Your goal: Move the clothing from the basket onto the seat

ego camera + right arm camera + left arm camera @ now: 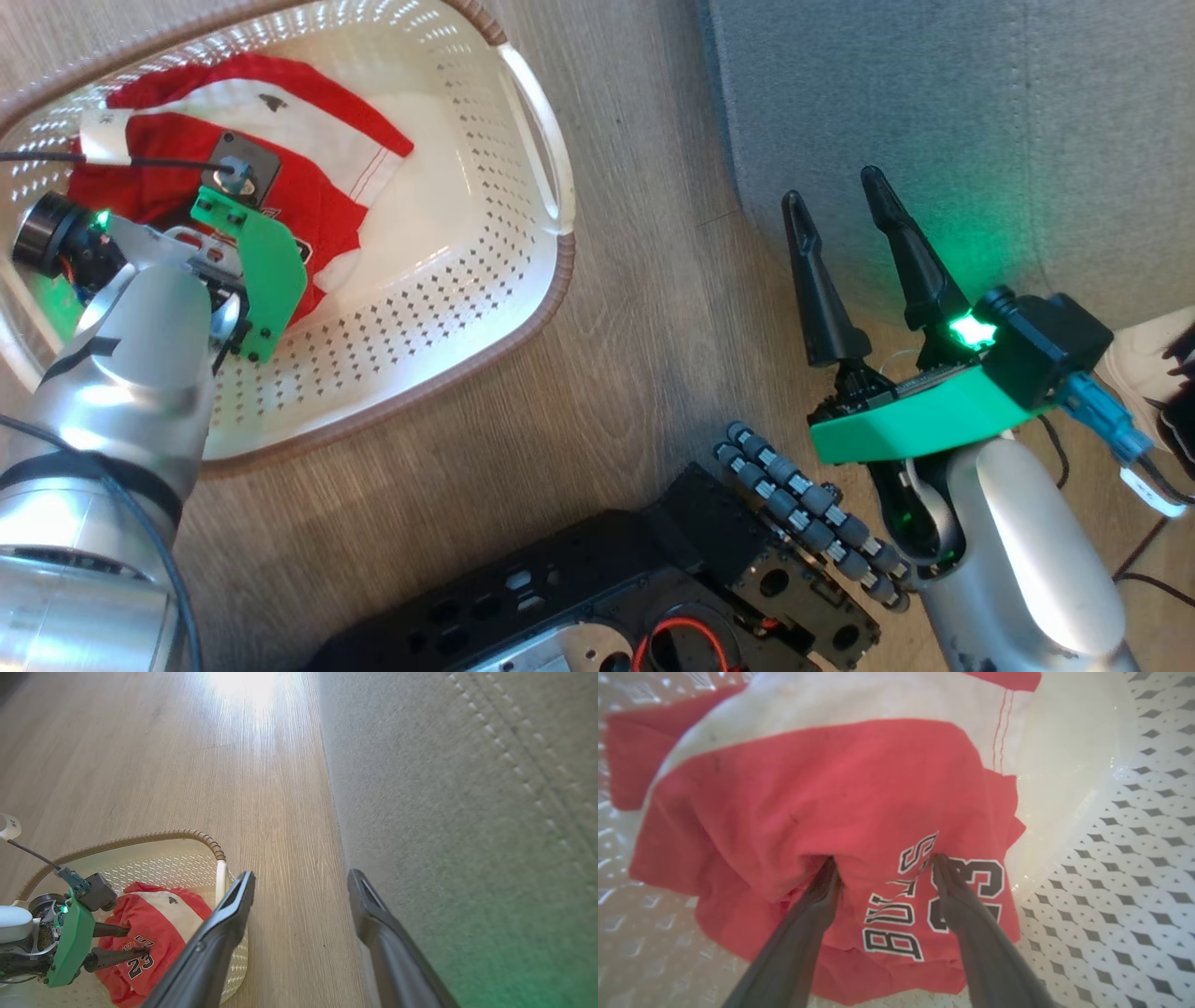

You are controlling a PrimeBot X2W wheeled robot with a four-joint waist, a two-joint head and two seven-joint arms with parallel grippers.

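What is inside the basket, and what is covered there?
Red-and-white clothing lies bunched at one end of the basket, with the open left gripper pressing into its printed red part. The basket's bottom beside it is bare. Whatever lies under the cloth is covered.

Open floor (653, 280) runs between the basket (485, 243) and the seat (980, 112).

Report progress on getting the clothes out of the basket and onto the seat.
Done: nothing yet; the clothing lies in the basket. In hand: the open left claw presses its tips into the red fabric, not closed. The right claw hovers open by the seat. Left: grip, lift, carry over.
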